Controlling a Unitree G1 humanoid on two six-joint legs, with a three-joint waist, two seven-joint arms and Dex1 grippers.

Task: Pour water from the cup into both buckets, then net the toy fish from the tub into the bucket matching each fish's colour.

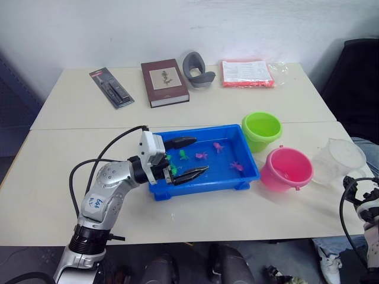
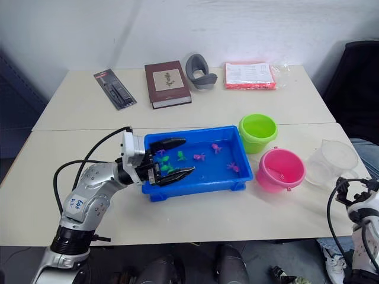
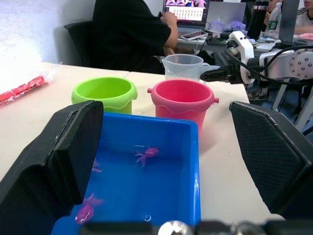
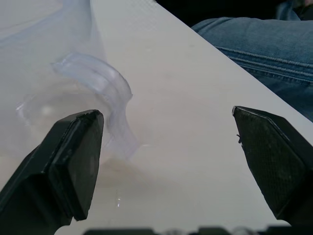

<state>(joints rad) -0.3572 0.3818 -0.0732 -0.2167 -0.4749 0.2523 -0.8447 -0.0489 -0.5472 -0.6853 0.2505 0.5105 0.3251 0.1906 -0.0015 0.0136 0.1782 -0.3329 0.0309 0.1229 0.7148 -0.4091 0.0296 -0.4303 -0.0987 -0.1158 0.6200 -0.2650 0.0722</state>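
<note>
A: Where were the grippers?
B: The left gripper (image 1: pixel 182 158) hovered over the blue tub's (image 1: pixel 248 167) left end, fingers apart; pink and green toy fish (image 1: pixel 201 155) lay inside. The right gripper (image 3: pixel 208 75), fingers spread, sat just beside the clear cup (image 1: pixel 341 155).
A: And the buckets?
B: The green bucket (image 1: pixel 262 131) and pink bucket (image 1: pixel 287 169) stood between tub and cup on the bench (image 1: pixel 237 207).

An office — a person (image 3: pixel 134 29) at a laptop (image 3: pixel 188 11), office chair (image 3: pixel 80 41), pale tables (image 1: pixel 71 177).
</note>
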